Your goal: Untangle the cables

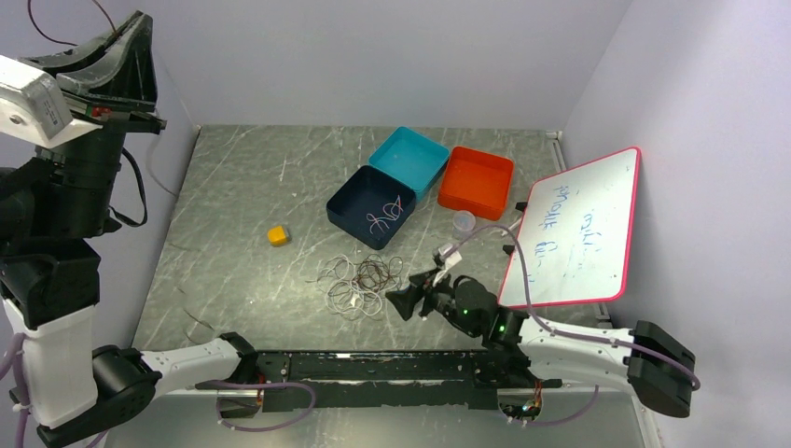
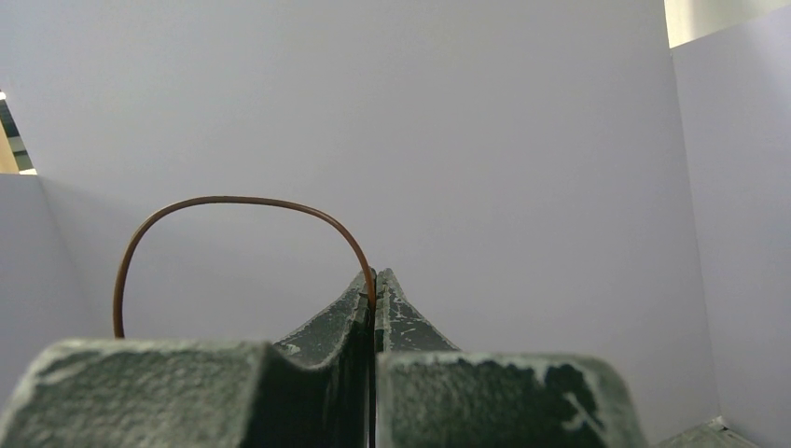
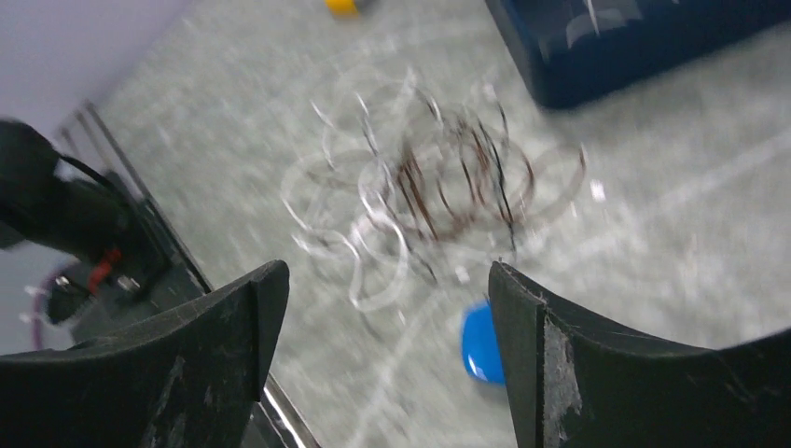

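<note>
Cables (image 1: 362, 283) lie in a loose heap of whitish-grey, black and brownish loops on the bench (image 1: 233, 177), near its front edge and just ahead of your right gripper (image 1: 410, 301). In the right wrist view that gripper's two fingers (image 3: 205, 364) stand wide apart with nothing between them, and the heap shows beyond the gap. That view is blurred, so you cannot tell single strands apart in it. A small blue object (image 3: 483, 341) lies on the bench close to the right-hand finger, on the near side of the heap.

Your left gripper (image 2: 375, 277) is raised high at the left, well above the bench and well apart from the heap. Its jaws are pressed together on a thin brown cable (image 2: 233, 199), which rises from the pinch, arches over to the left and drops behind the gripper body.

Beyond the heap sits a navy tray (image 1: 347, 224) with one pale looped cable (image 1: 387, 215) inside it. A teal tray (image 1: 409, 159) touches the navy tray's far side, and an orange tray (image 1: 476, 180) stands just beside the teal one. A yellow cube (image 1: 277, 235) rests left of the navy tray, apart from the heap. A small clear cup (image 1: 464, 221) stands near the orange tray, and a pink-edged whiteboard (image 1: 574, 229) with blue writing occupies the right side.
</note>
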Controlling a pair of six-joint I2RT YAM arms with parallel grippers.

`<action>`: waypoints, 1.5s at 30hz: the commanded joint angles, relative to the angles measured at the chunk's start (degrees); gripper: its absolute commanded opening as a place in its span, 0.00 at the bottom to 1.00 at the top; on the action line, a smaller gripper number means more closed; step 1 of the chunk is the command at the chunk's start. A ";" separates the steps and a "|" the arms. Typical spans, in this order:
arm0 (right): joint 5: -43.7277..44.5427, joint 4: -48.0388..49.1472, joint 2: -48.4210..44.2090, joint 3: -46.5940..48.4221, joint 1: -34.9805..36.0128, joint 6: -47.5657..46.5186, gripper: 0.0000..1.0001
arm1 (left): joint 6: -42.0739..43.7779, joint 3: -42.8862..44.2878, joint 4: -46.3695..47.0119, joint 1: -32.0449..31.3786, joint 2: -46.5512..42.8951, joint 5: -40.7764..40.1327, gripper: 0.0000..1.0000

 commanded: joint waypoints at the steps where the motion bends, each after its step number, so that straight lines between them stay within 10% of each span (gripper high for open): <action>1: -0.67 -4.05 -1.96 11.17 0.20 -9.70 0.83 | -0.53 -0.99 1.59 0.18 -0.72 0.98 0.07; 22: -18.11 2.81 25.13 52.93 0.18 -29.51 0.86 | -2.94 -1.72 2.54 0.23 0.08 4.63 0.07; 45: -35.40 14.28 43.13 65.99 0.19 -31.16 0.85 | -3.46 -2.31 2.68 0.26 -0.57 5.23 0.07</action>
